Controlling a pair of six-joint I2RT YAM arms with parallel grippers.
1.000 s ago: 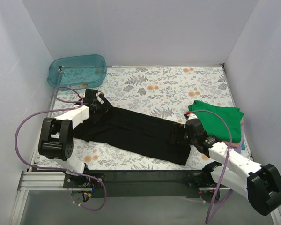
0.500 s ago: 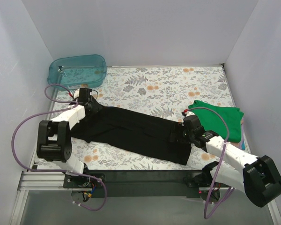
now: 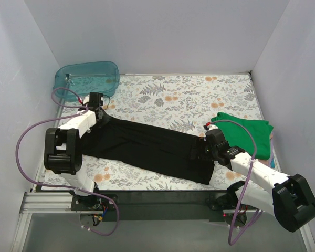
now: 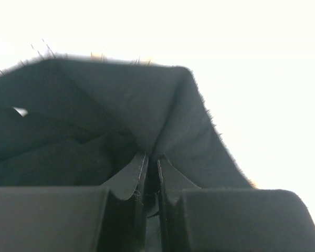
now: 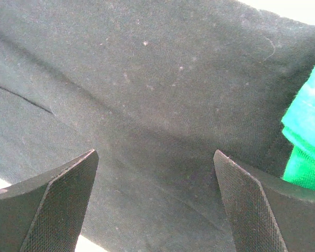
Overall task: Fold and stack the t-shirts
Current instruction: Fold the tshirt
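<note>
Black shirt [image 3: 147, 149] lies stretched in a long strip across the counter [image 3: 199, 100], from near the left edge down toward the near right corner. From above, the left fingers [image 3: 98, 107] sit at its far-left end, but their grip is hidden there. The left wrist view settles it: they are nearly closed, pinching a raised fold of black cloth between them. The right fingers [image 5: 63, 194] are spread wide over the shirt's right end. Whether they touch it I cannot tell. The right wrist view also catches a green shirt [image 5: 307, 136] just beside the black one. Above, it lies folded by the right edge with a pink edge under it. A teal tub [image 3: 86, 79] stands at the far left corner, the counter's flower print showing through it.
</note>
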